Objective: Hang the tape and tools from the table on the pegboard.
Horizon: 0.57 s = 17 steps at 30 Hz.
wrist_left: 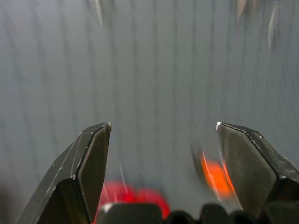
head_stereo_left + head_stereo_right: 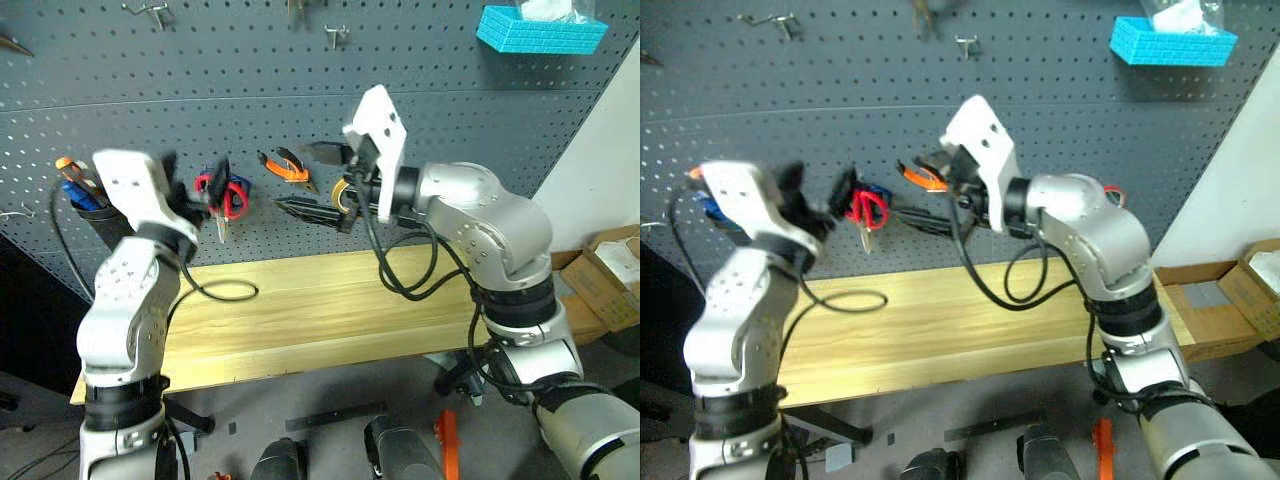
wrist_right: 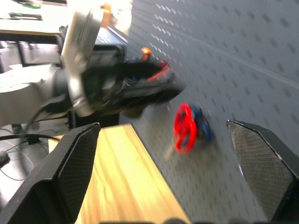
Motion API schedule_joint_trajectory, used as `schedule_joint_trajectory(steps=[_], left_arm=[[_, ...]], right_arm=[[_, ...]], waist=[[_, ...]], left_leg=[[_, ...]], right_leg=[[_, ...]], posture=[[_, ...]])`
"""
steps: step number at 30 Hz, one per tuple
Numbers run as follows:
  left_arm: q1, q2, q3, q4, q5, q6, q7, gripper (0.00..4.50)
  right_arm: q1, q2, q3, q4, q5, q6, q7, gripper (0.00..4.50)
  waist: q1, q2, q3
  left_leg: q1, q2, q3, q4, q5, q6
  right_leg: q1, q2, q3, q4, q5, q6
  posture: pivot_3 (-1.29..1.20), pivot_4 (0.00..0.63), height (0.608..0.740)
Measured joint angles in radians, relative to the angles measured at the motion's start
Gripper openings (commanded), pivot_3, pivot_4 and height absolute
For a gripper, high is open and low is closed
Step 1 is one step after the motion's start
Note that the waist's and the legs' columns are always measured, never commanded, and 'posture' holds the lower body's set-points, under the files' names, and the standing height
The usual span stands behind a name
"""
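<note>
Matt perforated pegboard (image 2: 200,80), light-wood table (image 2: 330,310), seemingly smooth

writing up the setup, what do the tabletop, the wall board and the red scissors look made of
Tabletop: light wood, plank lines and grain visible, smooth, probably varnished.
Wall board: dark grey perforated sheet with a matte look; metal or hardboard, hard to tell.
Red scissors: likely plastic handles, greyish metal-looking blades.

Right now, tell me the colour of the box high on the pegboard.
Bright turquoise blue box, clearest in the left eye view, on the dark grey pegboard.
</note>
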<state>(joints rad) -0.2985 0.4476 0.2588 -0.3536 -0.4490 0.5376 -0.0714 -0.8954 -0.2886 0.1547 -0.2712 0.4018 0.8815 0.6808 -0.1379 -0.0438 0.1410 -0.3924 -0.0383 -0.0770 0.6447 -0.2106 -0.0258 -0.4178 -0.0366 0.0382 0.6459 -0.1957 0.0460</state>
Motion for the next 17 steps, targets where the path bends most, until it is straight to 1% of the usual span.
schedule_joint_trajectory(steps=[2, 3, 5, 8, 12, 14, 15, 17], left_arm=[[0.056, -0.008, 0.001, -0.001, 0.02, 0.003, 0.008, 3.87], [0.07, -0.015, 0.004, -0.001, 0.023, 0.001, 0.007, 3.87], [0.098, -0.022, 0.004, 0.001, 0.034, -0.009, -0.003, 3.87], [0.159, -0.05, -0.008, 0.026, 0.066, -0.073, -0.034, 3.87], [0.227, -0.06, -0.069, 0.118, 0.153, -0.158, -0.078, 3.87], [0.246, -0.075, -0.083, 0.153, 0.179, -0.19, -0.085, 3.87], [0.253, -0.091, -0.09, 0.187, 0.196, -0.221, -0.09, 3.87], [0.268, -0.102, -0.098, 0.217, 0.215, -0.256, -0.095, 3.87]], right_arm=[[0.103, -0.031, 0.001, -0.04, -0.018, -0.003, -0.03, 4.5], [0.146, -0.04, 0.001, -0.045, -0.03, -0.006, -0.048, 4.5], [0.243, -0.046, 0.011, -0.056, -0.069, -0.04, -0.088, 4.5], [0.445, -0.048, 0.065, -0.049, -0.161, -0.187, -0.149, 4.5], [0.648, -0.016, 0.103, 0.093, -0.281, -0.418, -0.243, 4.5], [0.695, -0.002, 0.099, 0.18, -0.311, -0.511, -0.278, 4.5], [0.718, 0.022, 0.076, 0.258, -0.324, -0.586, -0.314, 4.5], [0.729, 0.045, 0.041, 0.34, -0.334, -0.655, -0.355, 4.5]], waist=[[0.005, 0.001, -0.002], [0.008, 0.001, -0.002], [0.014, 0.001, -0.005], [0.029, 0.002, -0.018], [0.039, 0.003, -0.024], [0.041, 0.003, -0.025], [0.041, 0.003, -0.027], [0.041, 0.003, -0.028]], left_leg=[[0.007, 0.0, 0.001, -0.001, 0.0, 0.0], [0.009, 0.0, 0.001, -0.001, 0.0, 0.0], [0.011, 0.001, 0.003, -0.001, 0.0, 0.0], [0.011, 0.0, 0.005, -0.002, -0.001, -0.002], [0.011, 0.0, 0.008, -0.002, -0.002, -0.002], [0.012, 0.0, 0.009, -0.001, -0.002, -0.002], [0.012, 0.0, 0.009, -0.001, -0.002, -0.002], [0.013, 0.001, 0.009, -0.001, -0.002, -0.002]], right_leg=[[0.007, 0.0, 0.0, -0.001, -0.001, -0.001], [0.009, 0.0, 0.0, -0.002, -0.004, -0.006], [0.011, 0.0, 0.001, -0.002, -0.004, -0.007], [0.011, -0.001, 0.002, -0.003, -0.005, -0.005], [0.011, -0.001, 0.003, -0.004, -0.006, -0.007], [0.011, -0.001, 0.003, -0.004, -0.006, -0.007], [0.012, -0.001, 0.003, -0.004, -0.006, -0.007], [0.013, -0.001, 0.003, -0.003, -0.006, -0.007]], posture=[[-0.04, 0.052, 0.74], [-0.04, 0.049, 0.74], [-0.04, 0.045, 0.74], [-0.05, 0.038, 0.74], [-0.07, 0.034, 0.74], [-0.08, 0.032, 0.74], [-0.08, 0.031, 0.74], [-0.08, 0.03, 0.74]])
